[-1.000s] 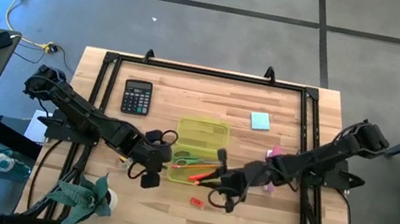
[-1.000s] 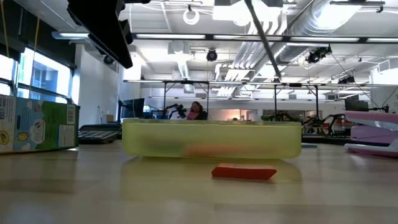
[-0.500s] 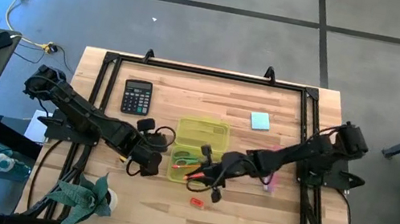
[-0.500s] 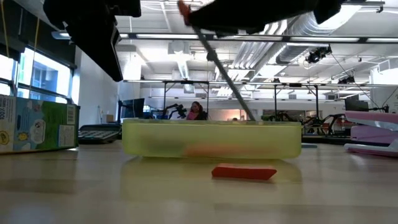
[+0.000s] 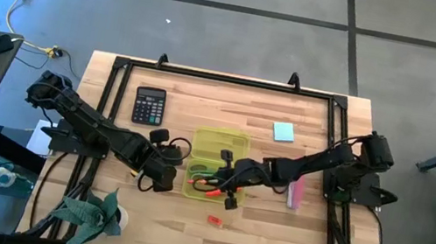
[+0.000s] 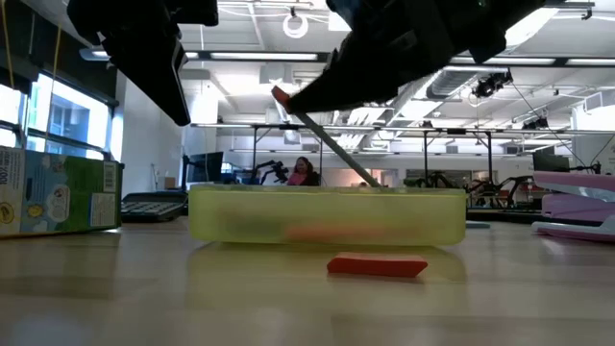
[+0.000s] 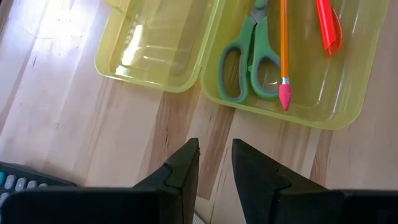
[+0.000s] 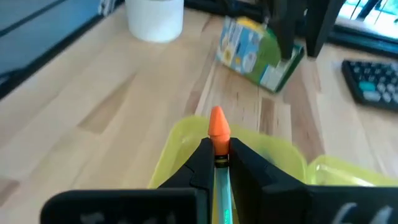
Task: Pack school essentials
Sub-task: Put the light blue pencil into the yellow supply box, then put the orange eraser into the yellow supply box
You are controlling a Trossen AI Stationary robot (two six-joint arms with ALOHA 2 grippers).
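The translucent yellow-green case (image 5: 216,162) lies open on the table. It holds green-handled scissors (image 7: 249,62), an orange pencil (image 7: 284,50) and a red marker (image 7: 328,28). My right gripper (image 5: 227,181) hovers over the case's near half, shut on a green pencil (image 8: 217,134). My left gripper (image 5: 160,174) hangs just left of the case, fingers a little apart (image 7: 216,168), touching nothing. The tiny red piece (image 5: 214,221) lies on the wood in front of the case. The blue sticky-note pad (image 5: 284,132) lies far right. The green-yellow pack (image 8: 261,53) stands near the table's left side. My right gripper pinches the green pencil between its two fingers (image 8: 202,158) just behind the orange eraser end (image 8: 217,124), which sticks out past the fingertips. The shaft runs back along the fingers. The pencil (image 6: 327,144) is tilted, eraser end up, and its lower end reaches the case's rim (image 6: 377,185).
A calculator (image 5: 149,106) lies far left. A pink stapler-like thing (image 5: 295,191) lies right of the case. A potted plant (image 5: 92,212) and a white cup (image 8: 155,15) stand at the near left corner. A black frame (image 5: 225,79) edges the table.
My right gripper has carried the green pencil toward the table's left, from right of the case to over its near half, and has come down until the pencil's lower end is at the case's rim. My left gripper has shifted slightly toward the far left.
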